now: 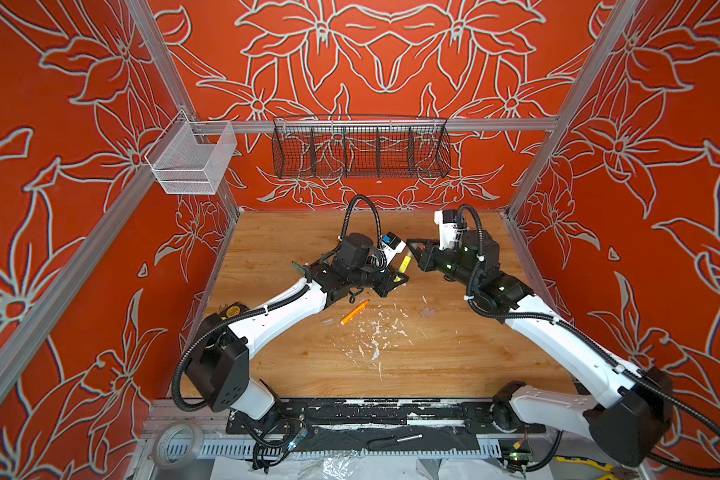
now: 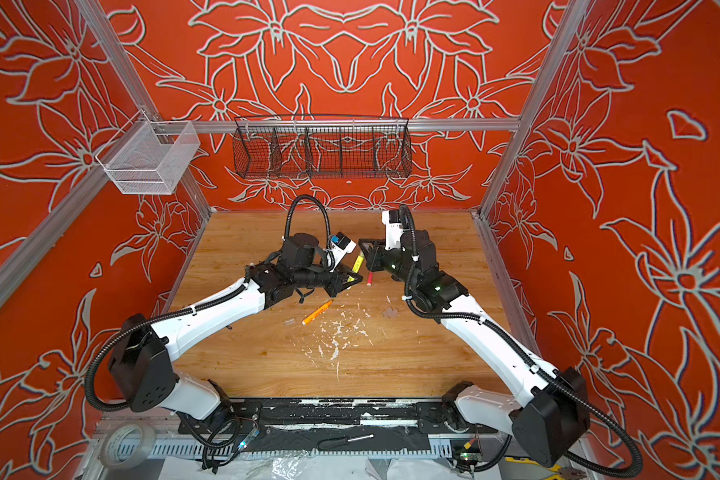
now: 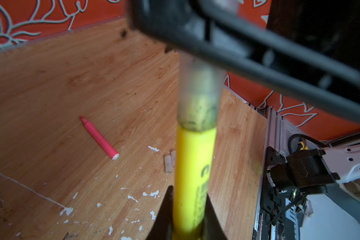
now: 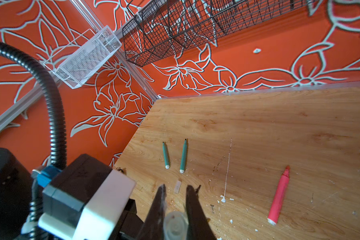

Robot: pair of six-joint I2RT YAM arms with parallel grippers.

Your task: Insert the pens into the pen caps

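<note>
**Yellow pen and cap meeting above the table**

We take the orange pen [image 1: 354, 311], lying flat on the wooden table [image 1: 433, 365], as our marker.

- Beyond it, toward the back wall and raised off the wood, the left gripper [image 3: 188, 193] is clamped on the yellow pen [image 3: 192, 166], low on the barrel.
- The right gripper [image 4: 177, 193] faces it, pinched on a clear pen cap [image 4: 175, 225].
- In the left wrist view that cap sits over the yellow pen's tip, its rim on the barrel (how fully it is seated we cannot tell, as the view is blurred).
- Just beside the orange pen, on its left in both top views, lies one loose cap [image 1: 327, 321].
- A pair of caps [image 3: 168, 164] lies side by side to its right, past the white paint flecks [image 1: 375, 332].
- The pink pen [image 4: 279, 195] lies right of the orange pen and farther back, partly under the right gripper.
- Two teal pens [image 4: 166, 154] lie nearly parallel, left of the orange pen and farther back. In the top views the left arm [image 1: 292, 303] mostly hides them.
</note>
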